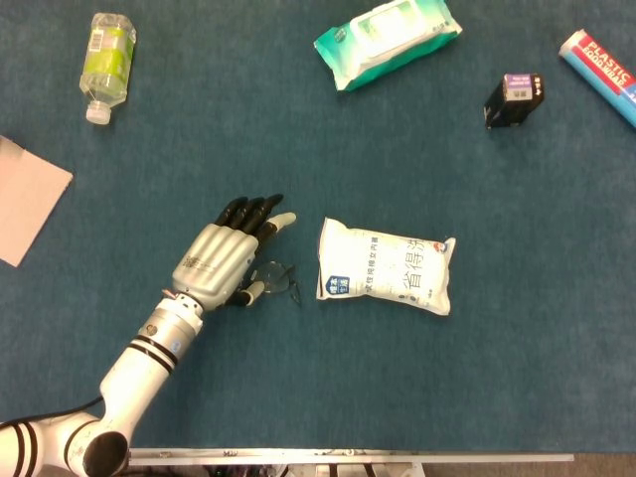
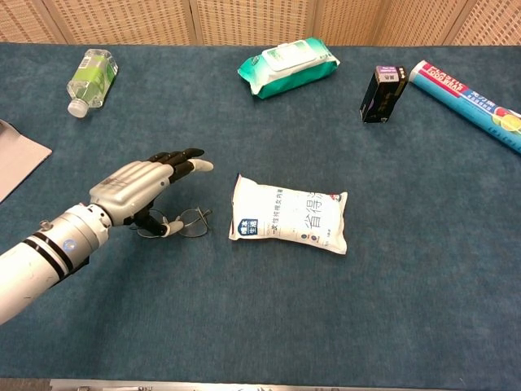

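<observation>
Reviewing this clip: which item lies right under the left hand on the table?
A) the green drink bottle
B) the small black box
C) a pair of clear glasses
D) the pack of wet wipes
C: the left hand hovers with fingers spread over the clear glasses, just left of the white pouch; the bottle, wipes pack and black box lie far off along the table's far side.

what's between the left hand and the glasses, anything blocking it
Nothing visible does. The left hand hangs right over the glasses, fingers stretched out flat, thumb down by the frame. The white pouch lies just to the side of the glasses, apart from them, not in between.
</observation>
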Robot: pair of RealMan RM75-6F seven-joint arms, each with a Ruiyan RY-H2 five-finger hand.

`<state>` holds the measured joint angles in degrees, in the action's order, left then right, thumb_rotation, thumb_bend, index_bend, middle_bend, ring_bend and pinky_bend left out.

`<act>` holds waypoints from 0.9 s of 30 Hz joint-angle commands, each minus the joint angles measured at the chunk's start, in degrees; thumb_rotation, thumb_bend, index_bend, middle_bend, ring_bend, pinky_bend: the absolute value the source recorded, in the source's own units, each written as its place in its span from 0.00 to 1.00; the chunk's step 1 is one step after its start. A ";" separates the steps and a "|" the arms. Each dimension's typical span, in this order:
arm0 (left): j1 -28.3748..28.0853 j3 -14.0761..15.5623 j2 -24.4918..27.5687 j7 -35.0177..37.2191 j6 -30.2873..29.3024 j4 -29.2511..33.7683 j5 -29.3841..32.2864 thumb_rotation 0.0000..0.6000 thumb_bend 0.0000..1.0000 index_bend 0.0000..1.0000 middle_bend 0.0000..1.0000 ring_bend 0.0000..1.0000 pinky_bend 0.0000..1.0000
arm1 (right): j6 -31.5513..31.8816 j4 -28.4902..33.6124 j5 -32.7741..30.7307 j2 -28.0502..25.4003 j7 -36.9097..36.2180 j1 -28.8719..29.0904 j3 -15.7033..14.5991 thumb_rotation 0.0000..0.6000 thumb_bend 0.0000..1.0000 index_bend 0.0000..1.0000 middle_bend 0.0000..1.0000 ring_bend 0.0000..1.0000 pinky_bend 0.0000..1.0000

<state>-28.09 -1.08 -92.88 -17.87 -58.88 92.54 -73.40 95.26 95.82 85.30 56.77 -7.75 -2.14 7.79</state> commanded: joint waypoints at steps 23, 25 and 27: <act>4.71 1.08 12.08 3.87 -8.71 11.04 -3.89 1.00 0.26 0.11 0.00 0.00 0.00 | 0.19 0.19 0.73 0.13 0.30 -0.04 -0.26 1.00 0.29 0.60 0.39 0.26 0.29; 5.35 1.43 13.43 4.53 -9.67 12.34 -4.79 1.00 0.26 0.11 0.00 0.00 0.00 | 0.19 0.18 0.76 0.17 0.37 -0.02 -0.27 1.00 0.29 0.60 0.39 0.26 0.29; 6.06 1.90 15.02 5.30 -10.74 14.10 -5.99 1.00 0.26 0.11 0.00 0.00 0.00 | 0.16 0.19 0.75 0.21 0.45 0.00 -0.27 1.00 0.29 0.60 0.39 0.26 0.29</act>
<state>-22.70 0.37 -78.79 -13.26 -68.77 105.55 -78.49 95.42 96.02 86.04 56.97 -7.29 -2.15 7.51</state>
